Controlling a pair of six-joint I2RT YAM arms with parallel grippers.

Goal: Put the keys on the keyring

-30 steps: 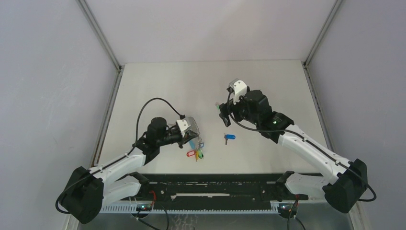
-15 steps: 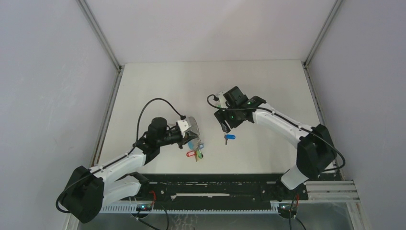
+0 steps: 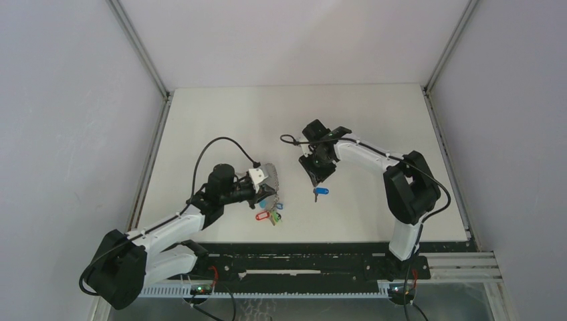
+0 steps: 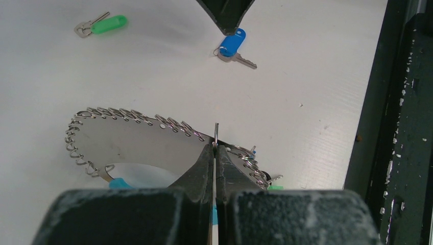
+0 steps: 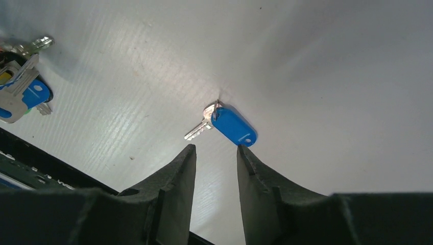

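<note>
My left gripper [image 4: 215, 147] is shut on the thin wire of the keyring [image 4: 127, 118], a silver arc lined with small rings; coloured tags [image 3: 267, 215] hang below it in the top view, where that gripper [image 3: 267, 190] sits left of centre. A blue-headed key [image 5: 232, 126] lies flat on the table. My right gripper [image 5: 215, 149] hovers just short of it, jaws partly apart and nothing between them; from above that gripper [image 3: 315, 178] points down at the blue key [image 3: 321, 191]. A green-headed key [image 4: 102, 24] lies farther off on the table.
The white table [image 3: 374, 120] is boxed in by grey walls with metal corner posts. A black rail [image 3: 301, 257] runs along the near edge by the arm bases. A black cable [image 3: 214, 144] loops above the left wrist.
The right arm has folded inward and its gripper has dropped toward the blue key, its jaws narrowing from wide open. The left gripper and keyring have barely shifted.
</note>
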